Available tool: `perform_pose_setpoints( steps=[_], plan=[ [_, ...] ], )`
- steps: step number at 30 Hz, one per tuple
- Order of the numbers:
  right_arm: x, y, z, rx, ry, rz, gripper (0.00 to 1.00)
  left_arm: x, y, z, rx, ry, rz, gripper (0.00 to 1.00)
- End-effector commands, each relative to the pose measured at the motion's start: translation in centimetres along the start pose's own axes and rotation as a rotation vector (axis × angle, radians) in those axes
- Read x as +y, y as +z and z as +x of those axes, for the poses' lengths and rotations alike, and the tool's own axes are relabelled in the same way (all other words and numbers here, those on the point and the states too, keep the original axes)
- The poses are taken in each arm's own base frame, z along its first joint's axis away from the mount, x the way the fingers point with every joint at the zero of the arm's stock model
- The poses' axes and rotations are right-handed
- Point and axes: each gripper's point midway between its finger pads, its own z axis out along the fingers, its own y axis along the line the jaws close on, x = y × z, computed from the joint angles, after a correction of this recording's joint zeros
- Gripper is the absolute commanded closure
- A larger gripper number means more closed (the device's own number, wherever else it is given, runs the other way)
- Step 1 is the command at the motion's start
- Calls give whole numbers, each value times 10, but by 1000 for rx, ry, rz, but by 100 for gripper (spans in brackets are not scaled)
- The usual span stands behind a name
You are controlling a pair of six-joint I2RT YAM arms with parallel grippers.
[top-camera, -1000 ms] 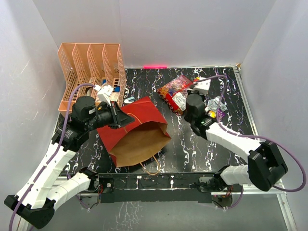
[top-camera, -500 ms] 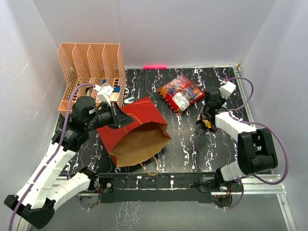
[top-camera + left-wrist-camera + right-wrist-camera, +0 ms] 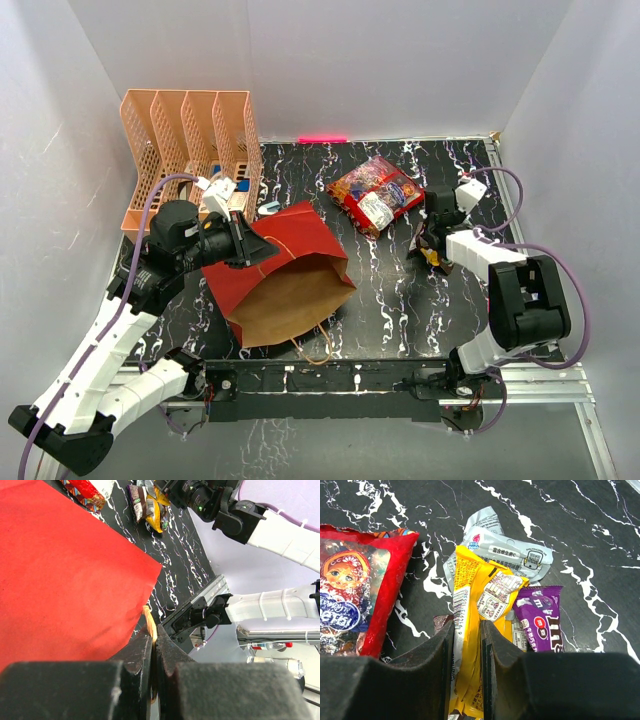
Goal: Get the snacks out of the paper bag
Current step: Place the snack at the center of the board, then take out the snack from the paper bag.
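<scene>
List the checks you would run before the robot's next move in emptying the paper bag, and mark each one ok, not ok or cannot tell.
1. Left claw shut on the rim of the paper bag: ok.
2. Right claw closed on the yellow packet: ok.
3. Yellow packet outside the bag, beside the purple packet and silver packet: ok.
4. Red candy bag out on the table: ok.
5. Bag's mouth open toward the arms: ok.
6. No snack inside the bag: cannot tell; none shows on the brown lining in view, but the deep end is hidden.
</scene>
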Motion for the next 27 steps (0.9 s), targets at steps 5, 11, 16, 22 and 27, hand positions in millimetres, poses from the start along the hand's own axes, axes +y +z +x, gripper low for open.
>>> perform_pose_setpoints(
  steps=[5,11,16,22,27],
  plan=[
    [-9,-25,-21,-36,57,-15,48,-10,-7,-6,-26,22,31,100],
    [2,-54,-46,-99,47,-153,18,-9,-6,-5,-23,25,31,100],
    [37,-98,-73,-221,80,-467,2,-9,-6,-5,-28,21,37,100],
    [91,-193,-73,-229,86,-1041,2,-10,-5,-6,-30,22,37,100],
    [130,-292,-66,-140,12,-1464,2,-9,-3,-6,-24,22,39,100]
  ],
)
